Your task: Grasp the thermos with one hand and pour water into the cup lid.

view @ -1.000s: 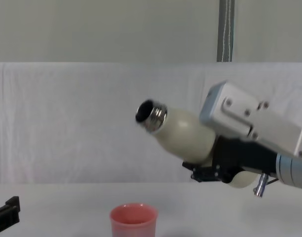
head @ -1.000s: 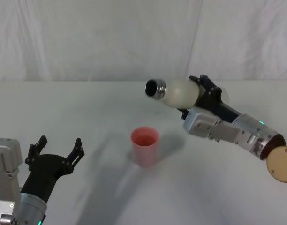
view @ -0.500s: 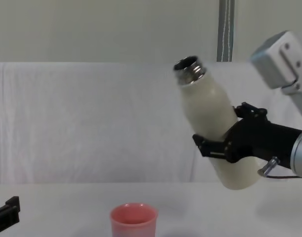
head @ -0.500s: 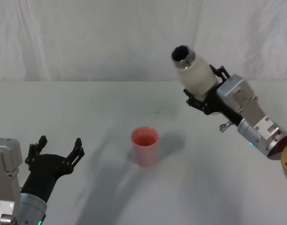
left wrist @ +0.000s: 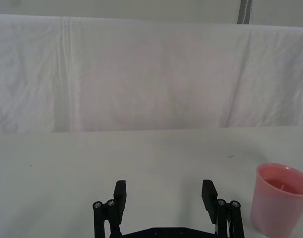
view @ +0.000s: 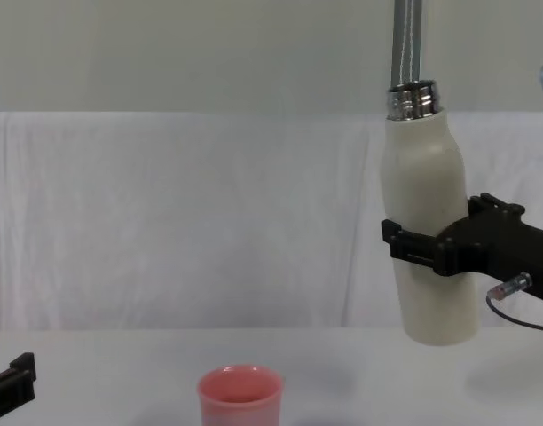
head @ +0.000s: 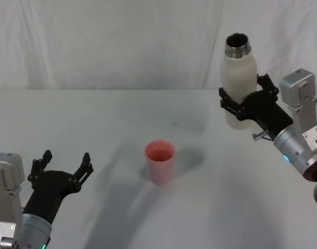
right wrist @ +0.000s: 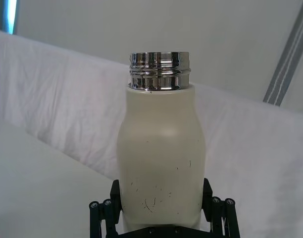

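Observation:
The cream-white thermos (head: 239,83) (view: 428,240) (right wrist: 161,163) stands nearly upright in the air, its open steel neck up, well to the right of the cup lid and above the table. My right gripper (head: 245,106) (view: 436,253) (right wrist: 161,210) is shut around its lower body. The salmon-pink cup lid (head: 160,161) (view: 240,397) (left wrist: 280,199) stands upright on the white table (head: 96,135), near the middle. My left gripper (head: 62,166) (left wrist: 165,198) rests low at the near left, fingers open, nothing between them.
A white cloth backdrop (head: 106,41) hangs behind the table. A grey vertical pole (view: 406,44) rises behind it at the right.
The right arm has swung the thermos from lying tilted over the cup lid back to upright, and carried it right and up. The left arm has not moved.

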`<action>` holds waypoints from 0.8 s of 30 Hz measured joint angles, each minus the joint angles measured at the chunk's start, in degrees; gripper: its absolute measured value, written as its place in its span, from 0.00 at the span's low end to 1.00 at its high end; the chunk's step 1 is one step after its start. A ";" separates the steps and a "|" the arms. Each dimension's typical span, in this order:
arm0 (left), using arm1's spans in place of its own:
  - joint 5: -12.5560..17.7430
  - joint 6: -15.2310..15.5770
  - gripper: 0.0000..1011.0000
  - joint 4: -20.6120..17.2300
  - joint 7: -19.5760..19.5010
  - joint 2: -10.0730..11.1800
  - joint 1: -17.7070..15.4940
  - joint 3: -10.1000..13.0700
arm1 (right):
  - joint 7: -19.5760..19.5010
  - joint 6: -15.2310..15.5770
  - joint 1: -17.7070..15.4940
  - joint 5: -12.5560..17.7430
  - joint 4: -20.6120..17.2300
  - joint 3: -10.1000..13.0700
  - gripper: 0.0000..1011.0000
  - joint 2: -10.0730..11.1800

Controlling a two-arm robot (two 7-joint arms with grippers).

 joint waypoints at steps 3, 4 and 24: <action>0.00 0.00 0.99 0.00 0.00 0.00 0.00 0.00 | 0.04 0.26 -0.29 1.18 0.19 0.49 0.94 -0.28; 0.00 0.00 0.99 0.00 -0.01 0.00 0.00 0.00 | 0.04 0.45 -0.47 1.81 0.28 0.77 0.94 -0.43; 0.00 0.00 0.99 0.00 0.00 0.00 0.00 0.00 | -0.08 1.88 -3.08 6.64 1.88 2.33 0.94 -1.34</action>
